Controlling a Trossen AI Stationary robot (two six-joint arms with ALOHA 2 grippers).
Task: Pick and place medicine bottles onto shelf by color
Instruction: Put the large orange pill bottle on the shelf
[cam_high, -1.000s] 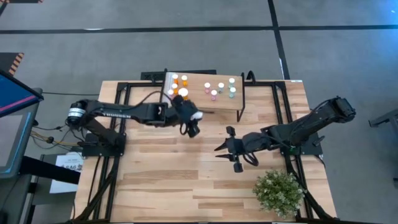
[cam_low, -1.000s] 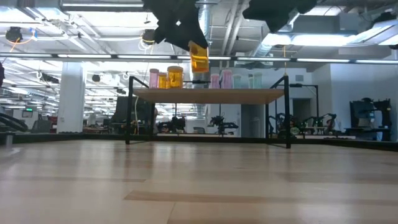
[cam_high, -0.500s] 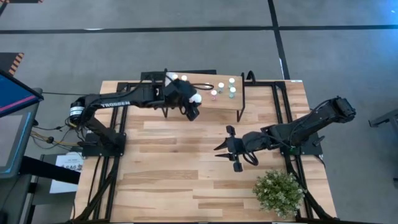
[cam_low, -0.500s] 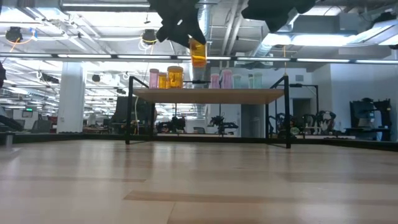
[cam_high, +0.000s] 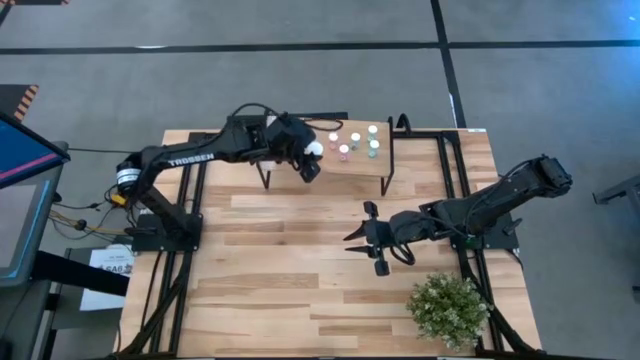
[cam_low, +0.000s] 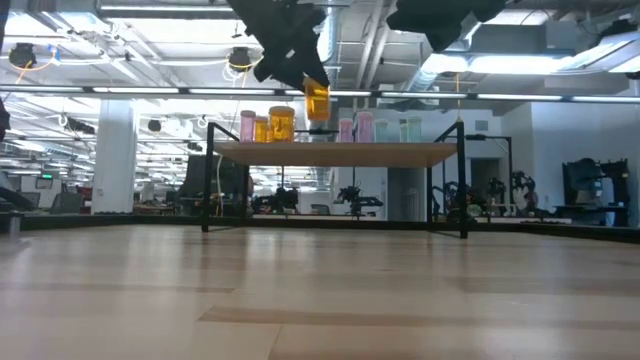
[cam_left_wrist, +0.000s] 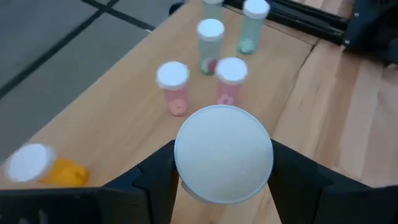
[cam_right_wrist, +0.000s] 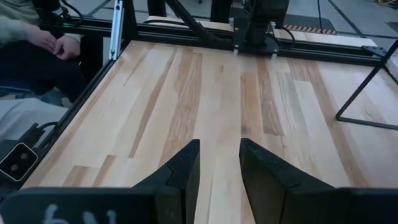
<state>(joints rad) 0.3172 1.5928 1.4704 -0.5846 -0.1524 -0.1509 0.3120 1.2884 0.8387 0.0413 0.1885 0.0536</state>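
My left gripper (cam_high: 308, 162) hangs over the left half of the shelf (cam_high: 380, 165), shut on a large orange medicine bottle (cam_low: 317, 101) with a white cap (cam_left_wrist: 224, 154). Standing on the shelf top are pink bottles (cam_left_wrist: 172, 87), teal bottles (cam_left_wrist: 210, 42) and orange bottles (cam_low: 281, 122). In the high view my left arm hides the orange ones. My right gripper (cam_high: 358, 226) stands open over the middle of the table, right of centre, with nothing between its fingers (cam_right_wrist: 180, 168). My left gripper pinches the orange bottle between its two fingers (cam_left_wrist: 155, 180), one on either side of its upper end at the cap's rim (cam_left_wrist: 183, 177). The fingers slant down from the table's left side. The bottle hangs below them, nearly upright and clear of the shelf top (cam_low: 340, 152).
A green potted plant (cam_high: 447, 308) stands at the table's near right. The shelf's black legs (cam_high: 386, 185) reach down to the table. A seated person's hands (cam_right_wrist: 46, 38) show beyond the table's edge in the right wrist view. A blue screen (cam_high: 22, 152) is left of the table.
My left gripper has carried the orange bottle from in front of the shelf toward the table's far edge and a little upward. It now hangs over the shelf top. The bottle has stayed in the hold, lifted clear.
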